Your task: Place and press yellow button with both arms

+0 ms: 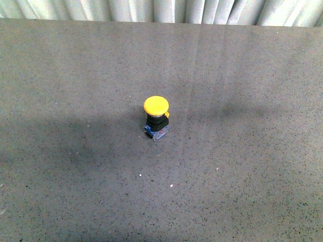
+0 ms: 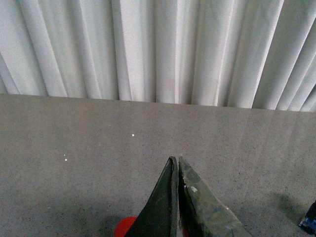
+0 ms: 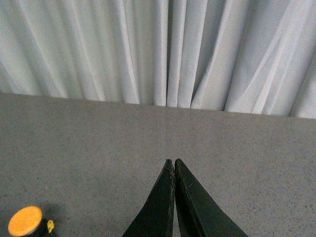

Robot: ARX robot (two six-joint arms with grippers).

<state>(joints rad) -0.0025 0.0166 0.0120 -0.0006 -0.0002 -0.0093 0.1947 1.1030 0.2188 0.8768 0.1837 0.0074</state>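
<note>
On my front camera the yellow button (image 1: 156, 117) stands upright near the middle of the frame, a little above the centre, alone on the grey speckled table (image 1: 75, 166). Its round yellow cap is on top, the black collar is under it, and the clear-blue base touches the table. Neither arm shows in this view. Along the top edge of the frame I see the white curtain (image 1: 166, 10) behind the table's far side.

In the left wrist picture the left gripper (image 2: 177, 160) comes up from the bottom edge, a bit right of centre. Its two dark fingers lie together, with only a thin line between them, and nothing is held. A small red round thing (image 2: 123, 227) shows at the bottom edge, partly hidden behind the fingers; I cannot tell what it is. At the lower right corner there is a dark object with some blue (image 2: 309, 221), cut by the frame, and I cannot say for sure what it is.

In the right wrist picture the right gripper (image 3: 174, 162) rises from the bottom edge near the centre. Its fingers are also pressed together and empty. The yellow button (image 3: 25, 220) sits at the lower left corner of this frame, well apart from the fingertips, with its cap facing up.
</note>
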